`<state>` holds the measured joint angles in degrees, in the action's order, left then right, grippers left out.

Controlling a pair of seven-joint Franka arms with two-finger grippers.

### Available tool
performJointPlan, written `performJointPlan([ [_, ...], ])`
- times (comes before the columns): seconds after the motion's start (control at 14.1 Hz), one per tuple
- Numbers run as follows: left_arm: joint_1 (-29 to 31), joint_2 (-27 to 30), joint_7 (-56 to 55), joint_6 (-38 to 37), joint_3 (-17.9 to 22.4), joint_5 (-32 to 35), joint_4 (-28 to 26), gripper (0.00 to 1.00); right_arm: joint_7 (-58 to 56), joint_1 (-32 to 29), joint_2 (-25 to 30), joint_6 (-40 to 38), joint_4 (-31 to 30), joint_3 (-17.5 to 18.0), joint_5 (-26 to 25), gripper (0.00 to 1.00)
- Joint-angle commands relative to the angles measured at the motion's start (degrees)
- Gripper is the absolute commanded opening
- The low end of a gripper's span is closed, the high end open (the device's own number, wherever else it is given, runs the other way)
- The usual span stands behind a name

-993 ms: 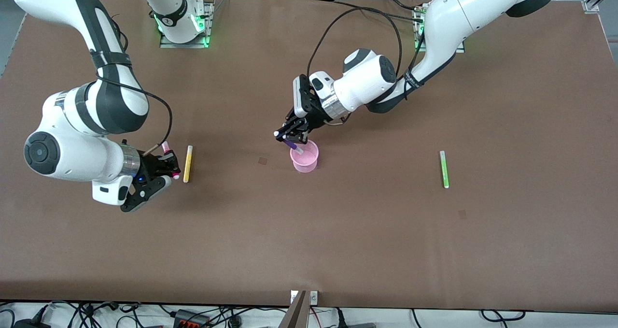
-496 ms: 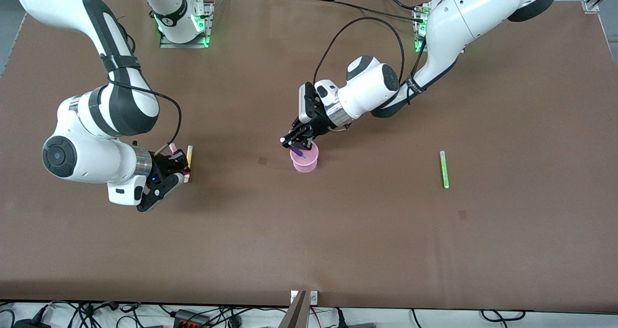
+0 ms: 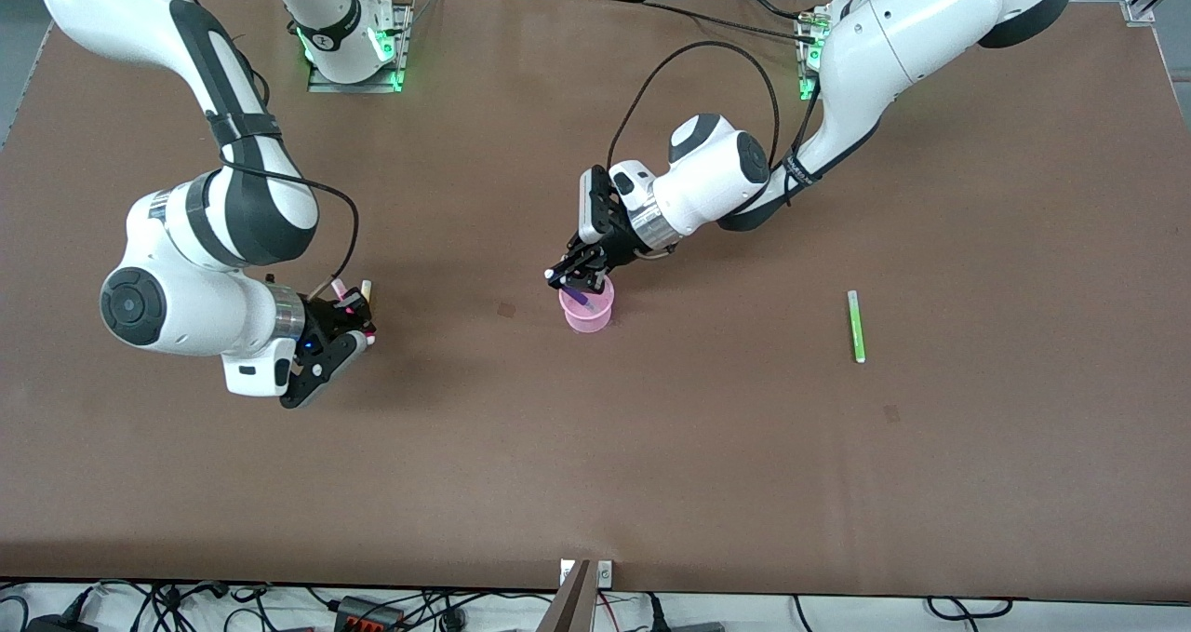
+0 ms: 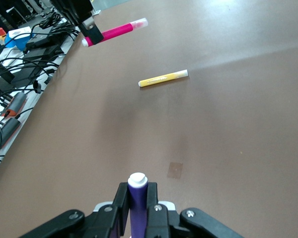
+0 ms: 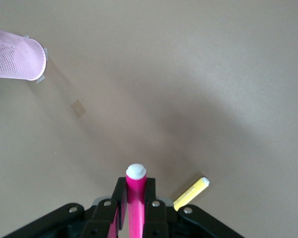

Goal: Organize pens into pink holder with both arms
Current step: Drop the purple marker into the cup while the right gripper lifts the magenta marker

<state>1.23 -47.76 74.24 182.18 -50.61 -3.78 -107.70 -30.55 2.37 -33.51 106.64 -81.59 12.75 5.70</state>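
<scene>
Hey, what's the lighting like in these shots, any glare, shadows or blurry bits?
Front view: even light, soft dark shadows under both arms, green glow at the bases. Left wrist view: a pale sheen on the table near the yellow pen; the purple pen close up looks soft. Right wrist view: washed-out table, broad shadow, magenta pen sharp, pink holder cut by the edge.

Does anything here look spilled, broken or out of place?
Nothing stands out. The pink holder stands upright; the left gripper holds the purple pen over it, the right gripper holds the magenta pen. Yellow pen and green pen simply lie waiting.
</scene>
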Motion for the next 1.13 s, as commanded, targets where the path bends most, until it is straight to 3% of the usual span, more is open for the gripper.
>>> performJointPlan([
  [0.0, 0.44, 0.29, 2.40, 0.55, -0.19, 0.17, -0.40, 1.00, -0.39, 0.35, 0.46, 0.50, 0.03, 0.60, 0.80, 0.00],
  [0.28, 2.36, 2.04, 1.00, -5.40, -1.24, 0.09, -0.14, 1.00, -0.48, 0.71, 0.29, 2.61, 0.29, 0.69, 3.69, 0.00],
  [0.35, 4.72, 2.23, -2.05, -8.82, -3.68, 0.09, -0.14, 1.00, -0.56, 0.97, 0.29, 2.70, 0.29, 0.69, 3.88, 0.00],
  [0.5, 11.39, 2.58, -9.26, -17.94, -9.66, 0.09, 0.29, 1.00, -0.48, 2.46, 0.29, 2.79, 0.47, 0.69, 3.97, 0.00],
  [0.57, 13.60, 3.88, -11.03, -23.04, -10.29, 0.09, 0.56, 1.00, -0.56, 3.51, 0.29, 2.96, 0.82, 0.69, 3.97, 0.00],
  [0.92, 19.06, 11.09, -27.71, -44.41, -10.91, 0.09, 2.40, 1.00, -1.09, 10.18, 0.37, 9.27, 1.70, 0.96, 3.97, 0.00],
  [1.06, 20.12, 12.25, -34.66, -56.87, -9.95, 0.17, 7.48, 1.00, -1.35, 12.82, 0.46, 13.23, 1.70, 2.53, 3.88, 0.00],
])
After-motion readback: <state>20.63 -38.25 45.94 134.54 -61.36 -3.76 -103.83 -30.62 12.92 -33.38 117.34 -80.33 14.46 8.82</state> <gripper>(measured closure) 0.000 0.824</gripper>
